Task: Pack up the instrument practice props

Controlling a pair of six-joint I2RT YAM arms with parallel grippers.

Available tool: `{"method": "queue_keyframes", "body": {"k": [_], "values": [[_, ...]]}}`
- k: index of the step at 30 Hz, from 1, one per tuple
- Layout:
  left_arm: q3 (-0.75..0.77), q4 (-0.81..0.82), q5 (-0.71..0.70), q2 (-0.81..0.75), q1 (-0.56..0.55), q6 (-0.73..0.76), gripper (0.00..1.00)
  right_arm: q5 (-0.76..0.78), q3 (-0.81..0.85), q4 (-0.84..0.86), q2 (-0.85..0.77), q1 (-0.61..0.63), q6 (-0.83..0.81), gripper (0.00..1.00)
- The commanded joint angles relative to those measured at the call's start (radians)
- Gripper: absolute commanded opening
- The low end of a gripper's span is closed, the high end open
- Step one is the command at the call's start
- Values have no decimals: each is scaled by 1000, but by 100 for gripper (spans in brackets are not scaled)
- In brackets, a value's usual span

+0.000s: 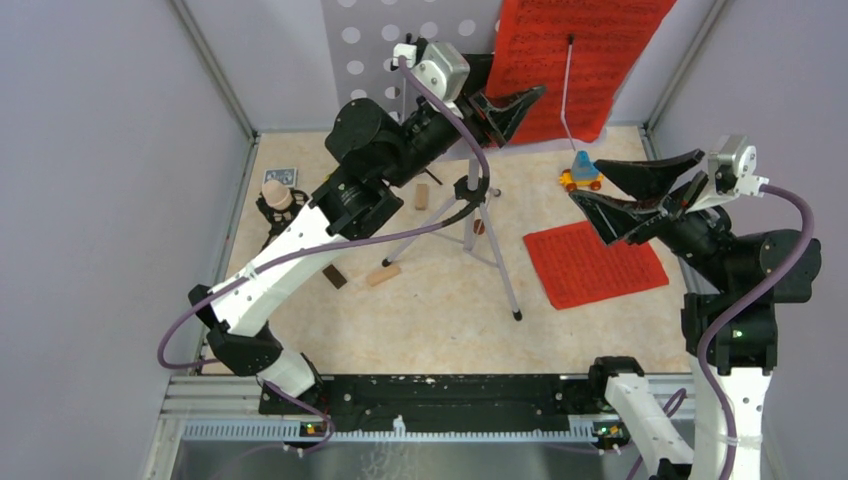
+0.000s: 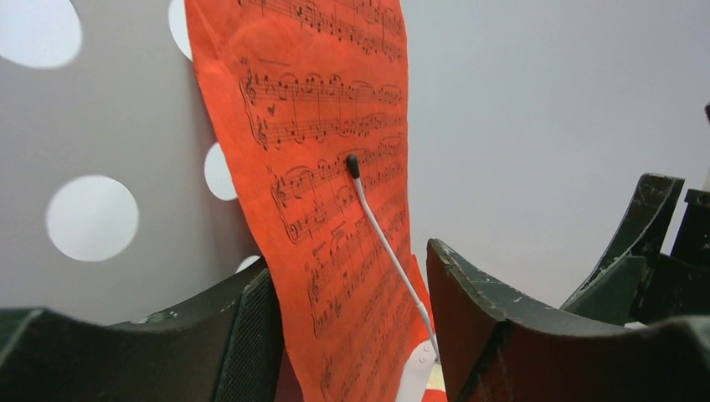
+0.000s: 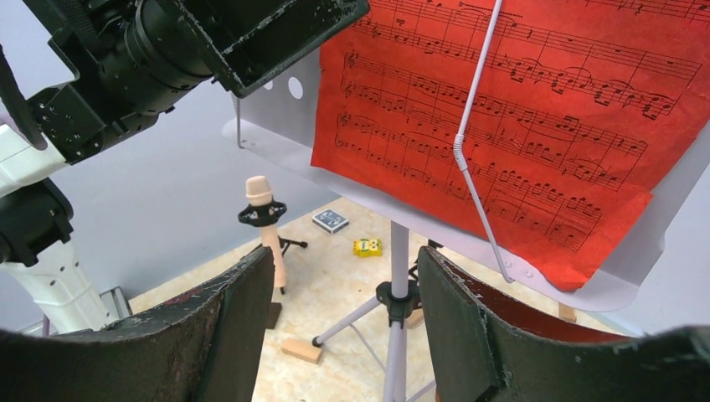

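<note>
The stand [image 1: 372, 52] is at the back of the desk [image 1: 440, 325], its white perforated panel raised on a silver pole [image 3: 399, 251] with tripod legs spread below. A red sheet [image 1: 590, 50] of printed music leans on the panel's right part, pinned by a thin white wire clip [image 1: 568, 88] that crosses its face; the sheet's lower edge rests on the panel's ledge.

The left arm [image 1: 300, 240] reaches up and across to the sheet's left edge. The left jaws are parted, and in the wrist view the lower part of the sheet fills the gap between them. Whether either finger touches the paper cannot be told, but they are not pressed together on it.

A second red sheet [image 1: 597, 264] lies flat on the desk to the right of the tripod legs. The right arm [image 1: 745, 265] is above its far edge. The right jaws are open and empty, pointed toward the stand.

At the left side, a beige mic [image 1: 279, 196] is upright in a small black tripod [image 1: 270, 216]. A blue card deck [image 1: 281, 174] lies just behind it. Two tan blocks [image 1: 383, 274] [image 1: 421, 195] lie near the stand's legs, with a dark block [image 1: 335, 277] just left of the nearer one. A small toy car [image 1: 582, 172] is near the back, under the hanging sheet.
</note>
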Motion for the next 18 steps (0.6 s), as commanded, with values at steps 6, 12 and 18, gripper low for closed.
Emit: {"method": "queue_keyframes", "body": {"k": [6, 12, 18], "values": [[81, 49, 23, 44, 26, 9, 50, 0, 19, 57, 23, 13, 17, 63], [82, 51, 27, 49, 33, -7, 25, 9, 40, 81, 44, 13, 20, 62], [82, 50, 15, 47, 35, -13, 2, 122, 137, 84, 115, 13, 34, 63]]}}
